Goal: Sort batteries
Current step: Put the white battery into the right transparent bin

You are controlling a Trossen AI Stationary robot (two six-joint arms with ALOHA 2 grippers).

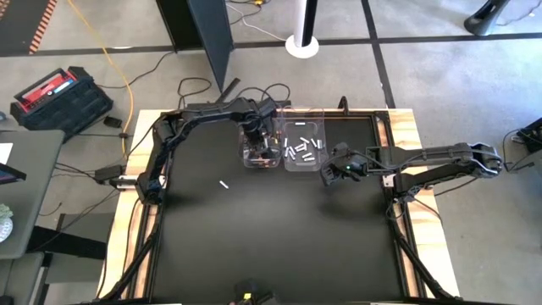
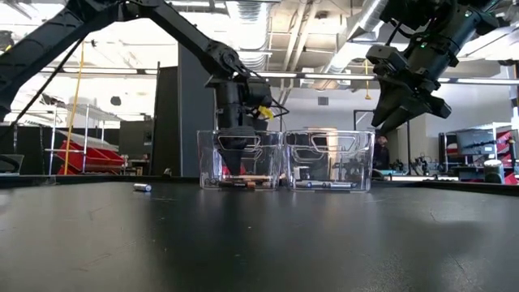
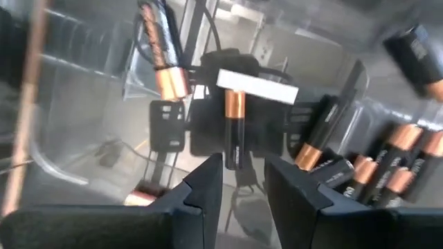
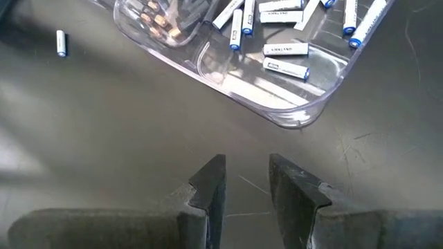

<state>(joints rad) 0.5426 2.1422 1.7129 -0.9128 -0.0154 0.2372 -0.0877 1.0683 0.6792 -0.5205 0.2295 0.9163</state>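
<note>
Copper-topped black battery point(image 3: 234, 135) upright just ahead of the parted left fingers point(image 3: 201, 194) inside the left clear bin point(image 1: 260, 146), seen only by the left wrist, white batteries point(image 4: 285, 49) in the right bin point(image 1: 306, 144), one stray white battery point(image 1: 224, 184) on the desk point(image 1: 279, 237), right gripper point(image 4: 246, 181) empty, fingers apart, raised beside the bins.

An industrial workshop: exposed ceiling ducts point(image 2: 357, 32), concrete floor point(image 1: 457, 76), a red toolbox point(image 1: 58, 95).
</note>
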